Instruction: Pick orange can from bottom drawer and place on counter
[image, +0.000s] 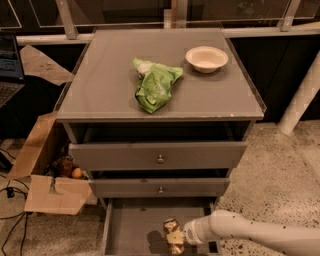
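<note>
We see the orange can (171, 233) roughly upright in the open bottom drawer (132, 231), right against the pincer (180, 236) on its right, whose grip we cannot tell, with the desk (107, 75) well above both.

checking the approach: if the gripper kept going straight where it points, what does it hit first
The floor of the bottom drawer, leaving aside the orange can, which the gripper already touches; whether it grips the can is unclear.
</note>
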